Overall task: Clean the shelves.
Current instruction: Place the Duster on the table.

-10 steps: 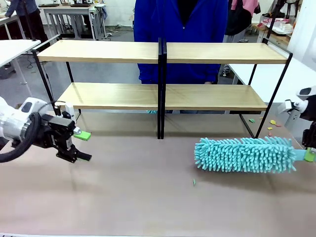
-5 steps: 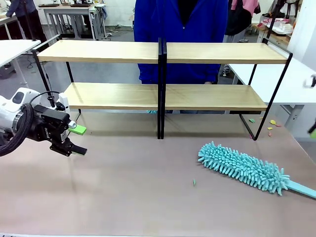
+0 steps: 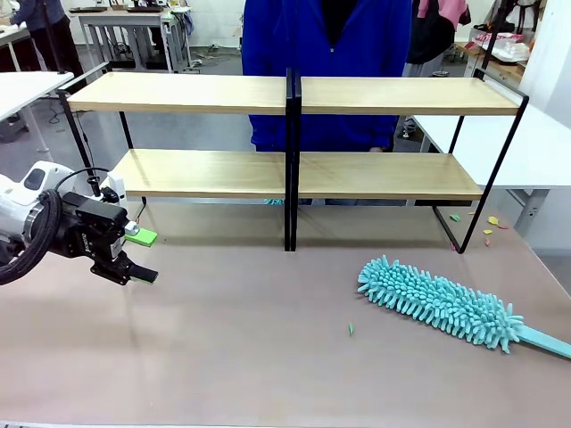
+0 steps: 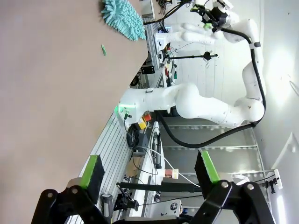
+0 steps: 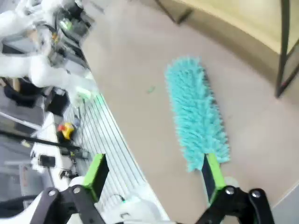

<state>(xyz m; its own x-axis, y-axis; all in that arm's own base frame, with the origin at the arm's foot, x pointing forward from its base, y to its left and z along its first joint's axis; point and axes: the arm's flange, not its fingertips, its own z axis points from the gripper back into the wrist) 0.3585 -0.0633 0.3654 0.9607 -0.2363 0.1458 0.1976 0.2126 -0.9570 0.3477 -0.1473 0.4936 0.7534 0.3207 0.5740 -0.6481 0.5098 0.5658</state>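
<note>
Front view: duster was released onto the table, in front of the right half of the shelves; right gripper was spread, withdrawn; left gripper spread, empty; cleaning judged finished.

No text, label, brand, number or sign can be read in any of the views. The left hand carries small white markings on its black body in the front view, too small and blurred to make out.
</note>
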